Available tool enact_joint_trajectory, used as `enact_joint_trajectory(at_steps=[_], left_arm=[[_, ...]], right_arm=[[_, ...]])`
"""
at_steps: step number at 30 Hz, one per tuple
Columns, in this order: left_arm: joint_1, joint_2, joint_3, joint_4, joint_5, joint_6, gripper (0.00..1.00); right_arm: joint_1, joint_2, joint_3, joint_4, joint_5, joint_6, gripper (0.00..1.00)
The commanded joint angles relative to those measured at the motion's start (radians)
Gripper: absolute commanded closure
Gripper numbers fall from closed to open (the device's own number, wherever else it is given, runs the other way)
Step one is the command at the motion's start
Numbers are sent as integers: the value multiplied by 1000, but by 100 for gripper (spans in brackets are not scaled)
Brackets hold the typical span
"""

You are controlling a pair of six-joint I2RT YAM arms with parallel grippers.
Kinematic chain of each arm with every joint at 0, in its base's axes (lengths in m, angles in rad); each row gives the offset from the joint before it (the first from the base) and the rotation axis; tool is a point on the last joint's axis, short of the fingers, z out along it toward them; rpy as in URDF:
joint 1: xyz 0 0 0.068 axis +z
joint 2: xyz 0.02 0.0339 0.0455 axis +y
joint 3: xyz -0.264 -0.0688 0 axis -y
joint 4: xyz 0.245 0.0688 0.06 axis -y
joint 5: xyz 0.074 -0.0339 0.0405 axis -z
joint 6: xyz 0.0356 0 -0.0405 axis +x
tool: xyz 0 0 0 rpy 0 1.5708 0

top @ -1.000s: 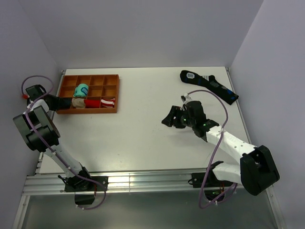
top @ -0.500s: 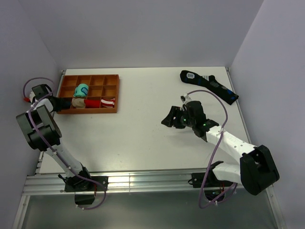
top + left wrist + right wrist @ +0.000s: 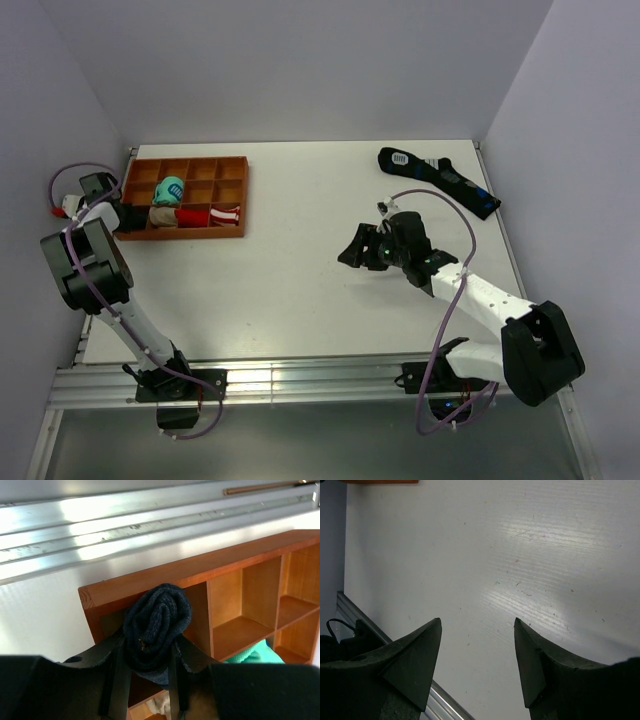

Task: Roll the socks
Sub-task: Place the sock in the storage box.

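**Rolled socks in my left grip, at the tray's corner slot**

The navy socks [image 3: 157, 625], wound into a tight spiral roll, sit pinched between the fingers of my left gripper [image 3: 147, 647]. They are at the corner compartment at 7 o'clock of the wooden tray [image 3: 150, 582]; I cannot tell whether they are inside it yet. I judge the roll light, soft and springy, likely to loosen if squeezed at one edge. The hold belongs across its middle, over the wound layers, as now. A teal bundle [image 3: 252, 655] lies at its 2 o'clock. My right gripper [image 3: 477, 625] hangs wide apart, holding nothing, above the table [image 3: 520, 555]. A longer dark sock [image 3: 438, 180] lies at the table's 1 o'clock.
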Motion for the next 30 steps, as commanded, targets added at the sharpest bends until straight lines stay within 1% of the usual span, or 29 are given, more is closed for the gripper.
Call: enact_joint_trajectory(at_steps=[1,2,3,4,6,7,8,11,12,15,21,22,23,30], left_arm=[[19,37,24,-121,-129,4,95],[21,36,23,-120,-129,15,88],[21,23,18,-108,-127,19,85],[19,17,13,-95,-113,29,79],[19,3,6,-80,-93,61,75],[19,0,7,-71,-81,65,71],[19,-7,4,-57,-61,90,69],[19,-18,16,-42,-18,121,65],[21,-20,19,-36,-3,131,62],[17,-24,36,-36,25,153,59],[16,-52,47,-51,39,167,52],[17,-55,52,-52,42,170,50],[16,-58,56,-66,40,170,40],[14,-81,65,-77,48,176,38]], right_arm=[[-5,2,3,36,-16,-20,33],[-5,0,3,36,-16,-20,33],[-5,0,3,36,-16,-20,33],[-5,0,3,35,-15,-21,33],[-5,3,5,32,-15,-21,33],[-5,2,5,33,-15,-21,33],[-5,3,5,33,-13,-23,33],[-5,3,7,32,-13,-23,33],[-3,5,7,33,-15,-24,33],[-5,8,7,36,-18,-24,33],[-5,15,8,41,-25,-21,33],[-5,17,8,41,-25,-21,33],[-5,15,8,41,-25,-21,33],[-3,21,7,49,-35,-20,33]])
